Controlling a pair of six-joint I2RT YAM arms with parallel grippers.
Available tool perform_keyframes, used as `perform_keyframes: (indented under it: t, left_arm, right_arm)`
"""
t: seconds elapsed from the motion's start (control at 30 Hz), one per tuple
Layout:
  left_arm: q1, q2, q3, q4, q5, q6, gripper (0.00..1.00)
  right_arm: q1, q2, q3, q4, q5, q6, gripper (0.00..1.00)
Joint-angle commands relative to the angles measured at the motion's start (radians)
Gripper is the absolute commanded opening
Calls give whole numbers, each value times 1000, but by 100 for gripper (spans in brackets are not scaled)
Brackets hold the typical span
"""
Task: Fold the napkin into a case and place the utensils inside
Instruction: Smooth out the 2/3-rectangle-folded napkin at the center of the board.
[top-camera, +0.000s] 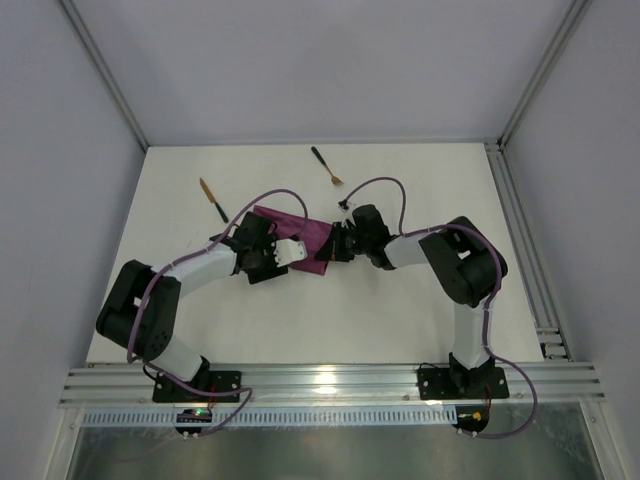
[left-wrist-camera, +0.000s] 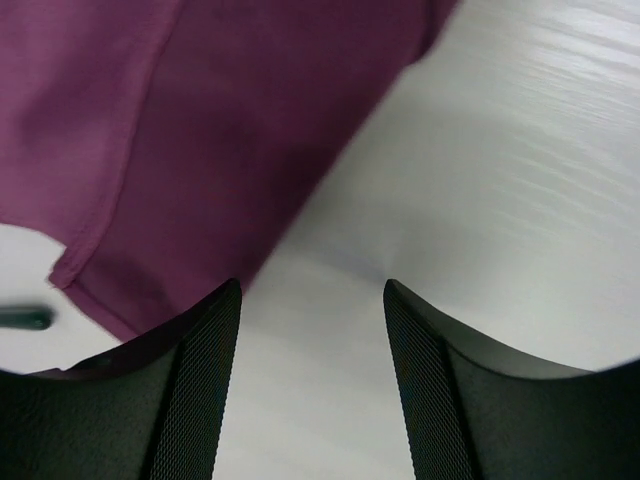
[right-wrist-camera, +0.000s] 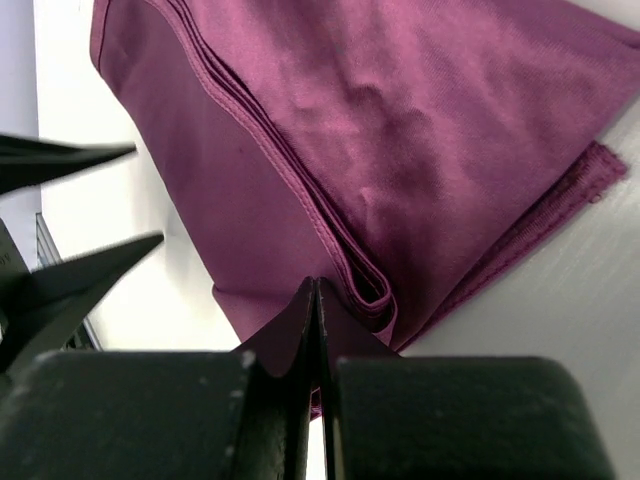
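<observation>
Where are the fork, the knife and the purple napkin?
fork (top-camera: 320, 158): top view, on its black handle.
knife (top-camera: 206, 188): top view, on its gold blade.
napkin (top-camera: 302, 230): top view, on the folded cloth's middle.

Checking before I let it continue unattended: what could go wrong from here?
The right gripper pinches only one corner of the stacked folds of the napkin; a pull could fan the layers open. The left gripper is open over bare table beside the napkin, so that side is unheld and may drag. The knife and fork lie apart beyond the cloth, each needing its own pick.
</observation>
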Motion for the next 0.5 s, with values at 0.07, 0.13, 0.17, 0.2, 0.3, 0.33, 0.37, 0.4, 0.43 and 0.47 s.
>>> perform_keyframes:
  t: [0.07,0.13,0.17,0.2,0.3,0.33,0.37,0.4,0.43,0.47]
  left_arm:
    - [9,37,20,184,-124,96,62]
    - [8,25,17,166,-111,96,61]
    - [6,20,14,140,-104,98,60]
    - [6,5,12,124,-67,101,58]
    - [6,-21,2,100,-50,115,58]
    - [6,-24,-5,113,-59,121,59]
    - [6,-15,-9,148,-71,138,60]
    - [6,-3,-6,161,-90,147,60]
    - [6,37,1,170,-123,155,60]
    - [6,58,24,173,-136,158,60]
  right_arm:
    - [-2,-18,-1,-34,13,-11,4]
    - [-2,-20,-1,-36,15,-14,4]
    - [-2,-20,0,-36,13,-17,4]
    - [-2,-18,3,-39,13,-20,4]
    - [-2,-14,9,-44,9,-24,4]
    - [0,-12,9,-44,8,-24,4]
    - [-2,-12,9,-45,7,-24,4]
    - [0,-10,9,-45,5,-26,4]
    - [-2,-10,8,-45,5,-26,4]
    - [0,-10,8,-45,5,-26,4]
